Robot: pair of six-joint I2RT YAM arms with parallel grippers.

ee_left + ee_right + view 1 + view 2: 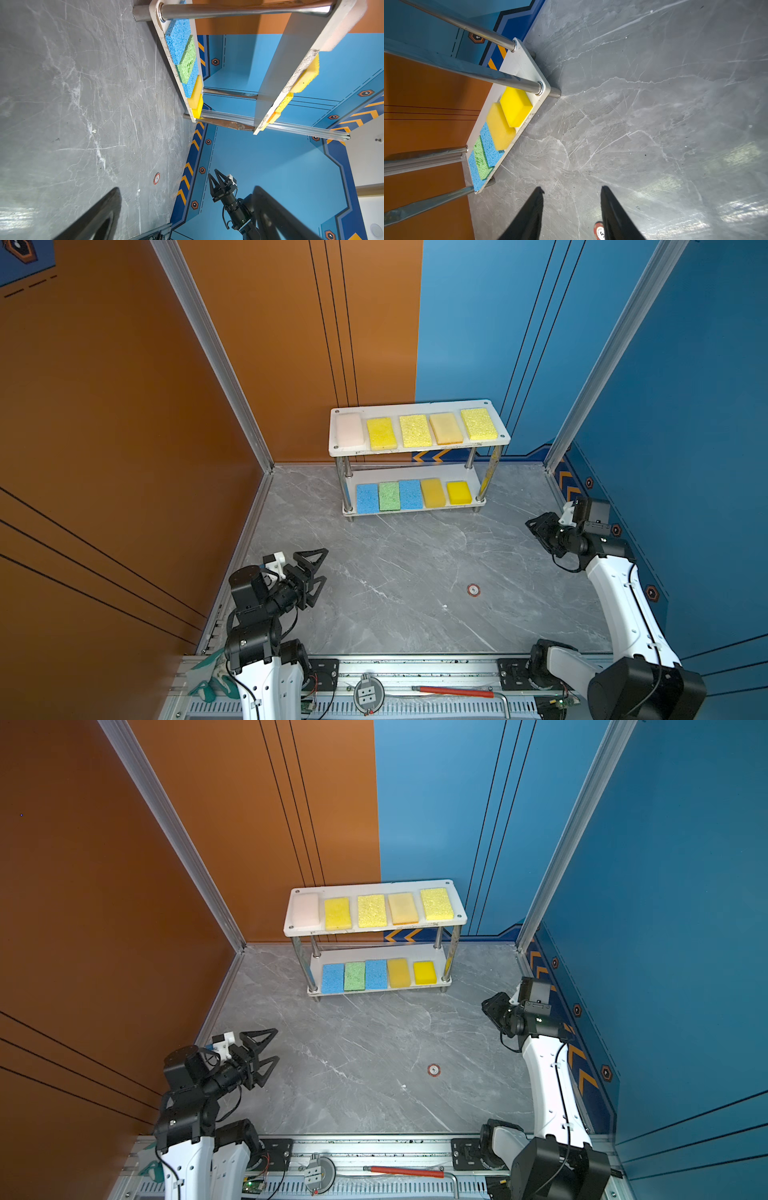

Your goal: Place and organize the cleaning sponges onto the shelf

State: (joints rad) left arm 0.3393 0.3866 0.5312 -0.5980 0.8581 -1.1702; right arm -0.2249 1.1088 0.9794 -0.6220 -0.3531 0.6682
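Left end effector [322,566] hangs with jaws spread wide and empty above the near-left worktop [415,572] in both top views; the right end effector [535,527] sits beside the right wall, its spread hard to read there. All ten cleaning sponges [415,431] lie on the shelf [419,450] near the far wall, five in a row on each board, and broad bare worktop separates shelf from both arms. From the left wrist, the lower row runs close along the board's front lip. From the right wrist, the right end effector's fingers [532,207] stand partly apart with nothing between them, open worktop ahead.
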